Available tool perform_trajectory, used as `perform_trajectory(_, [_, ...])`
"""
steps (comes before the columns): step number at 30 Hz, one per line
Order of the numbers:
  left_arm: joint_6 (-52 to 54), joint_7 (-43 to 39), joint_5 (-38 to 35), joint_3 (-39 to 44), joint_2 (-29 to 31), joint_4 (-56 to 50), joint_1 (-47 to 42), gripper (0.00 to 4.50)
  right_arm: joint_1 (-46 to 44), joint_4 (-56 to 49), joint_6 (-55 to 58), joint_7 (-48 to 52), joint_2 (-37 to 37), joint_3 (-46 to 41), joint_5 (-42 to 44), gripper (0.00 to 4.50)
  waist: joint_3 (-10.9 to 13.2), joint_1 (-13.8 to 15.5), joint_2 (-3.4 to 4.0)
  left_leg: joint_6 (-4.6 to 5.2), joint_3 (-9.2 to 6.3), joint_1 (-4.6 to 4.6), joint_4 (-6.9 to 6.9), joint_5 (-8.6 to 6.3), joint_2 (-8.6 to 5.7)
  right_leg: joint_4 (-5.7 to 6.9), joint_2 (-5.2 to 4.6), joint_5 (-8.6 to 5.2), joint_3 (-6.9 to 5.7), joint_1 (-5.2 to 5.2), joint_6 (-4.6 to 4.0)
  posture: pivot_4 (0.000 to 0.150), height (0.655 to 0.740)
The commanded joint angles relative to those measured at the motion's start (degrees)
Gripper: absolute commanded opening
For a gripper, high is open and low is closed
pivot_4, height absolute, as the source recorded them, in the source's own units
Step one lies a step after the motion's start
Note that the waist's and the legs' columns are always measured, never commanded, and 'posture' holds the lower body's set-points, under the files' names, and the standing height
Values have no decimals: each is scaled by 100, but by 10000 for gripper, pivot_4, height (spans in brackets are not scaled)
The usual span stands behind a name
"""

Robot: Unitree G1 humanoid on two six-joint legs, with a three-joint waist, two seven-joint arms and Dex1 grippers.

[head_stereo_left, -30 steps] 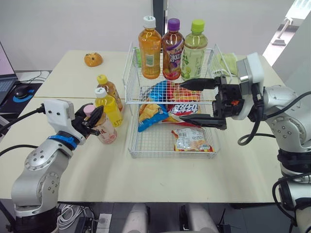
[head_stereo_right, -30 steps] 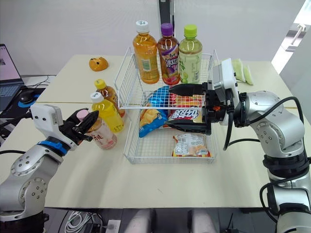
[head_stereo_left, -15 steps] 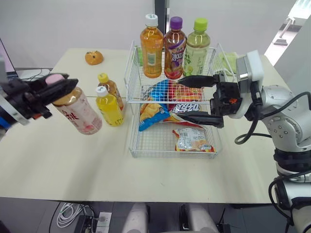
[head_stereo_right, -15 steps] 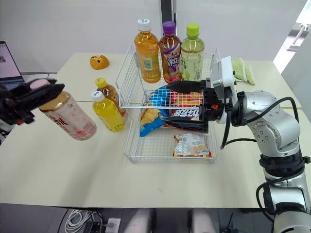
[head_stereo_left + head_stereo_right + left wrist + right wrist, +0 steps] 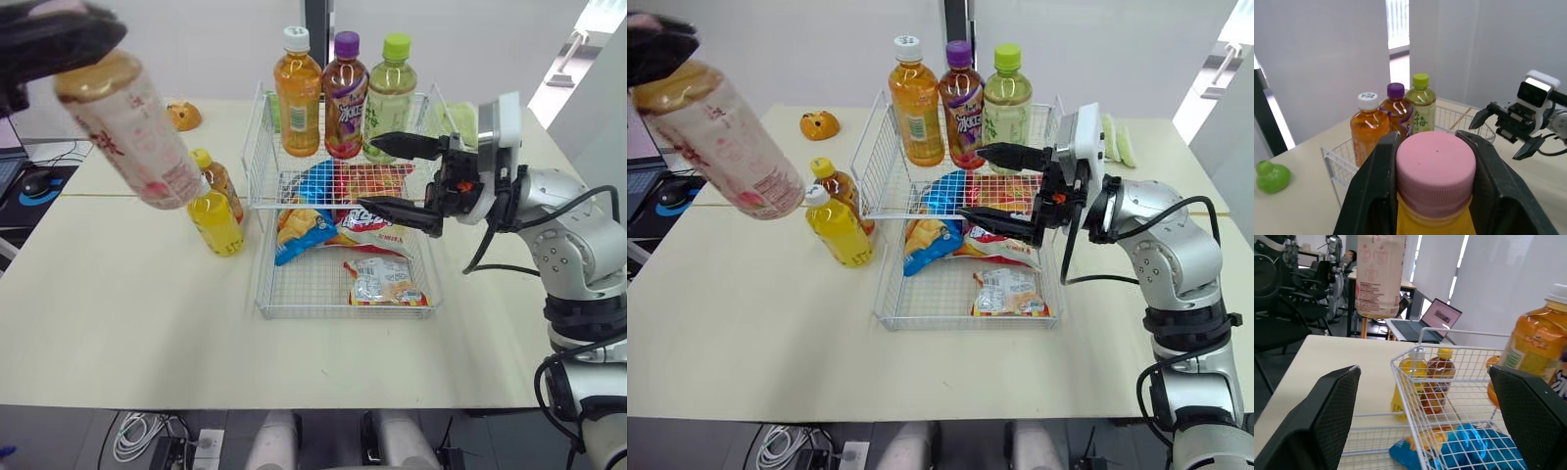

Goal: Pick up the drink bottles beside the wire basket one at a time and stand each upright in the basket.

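High to the left of the wire basket point(image 5: 333, 314), the tilted pink-capped bottle point(image 5: 127, 127) is hanging pinched at its cap by the left gripper point(image 5: 1432, 142), probably needing swinging over and righting, while the right gripper point(image 5: 372, 171) is hovering spread

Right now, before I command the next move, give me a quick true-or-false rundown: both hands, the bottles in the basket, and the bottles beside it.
1. The left hand is shut on the pink-capped bottle. True.
2. Four bottles stand in the basket. False: three, the orange bottle, purple-capped bottle and green-capped bottle.
3. The right hand is open and holds nothing. True.
4. No bottle stands on the table beside the basket. False: the yellow bottle and brown bottle stand there.
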Motion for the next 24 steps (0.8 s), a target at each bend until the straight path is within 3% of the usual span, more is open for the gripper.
perform_trajectory(1, [-126,-411,400,-443,-309,436,-1043,13900,-111,-117,-152,-217,-123,-264,-157,45000,0,-3,-1,0,-1,-1,4,0,0,1,1,0,-1,0,0,1500,7400])
perform_trajectory(3, [-202,-673,681,-786,-689,623,-1482,13900,-64,-151,-184,-338,-185,-343,-267,45000,1,1,-1,0,2,-3,4,0,-2,1,0,0,3,-1,2,1500,7400])
perform_trajectory(9, [-676,-1424,1409,-1376,-1896,1227,-2162,13900,639,-1584,572,-884,-791,-1184,405,45000,10,12,7,0,0,-13,6,0,-4,4,-5,2,1,-7,-2,1500,7400])
perform_trajectory(16, [-1474,-1778,2146,-1604,-3237,1811,-2402,13900,1134,-2207,1009,-1414,-1120,-1644,822,45000,13,-29,11,1,2,-10,5,0,-2,8,-4,12,4,-9,-20,1500,7400])
perform_trajectory(24, [-3130,-1780,3283,-1835,-4470,2549,-2444,13900,1648,-2651,1419,-1899,-1486,-2039,1144,45000,16,-23,12,1,3,-15,10,0,-10,7,-11,14,4,-9,-21,1500,7400])
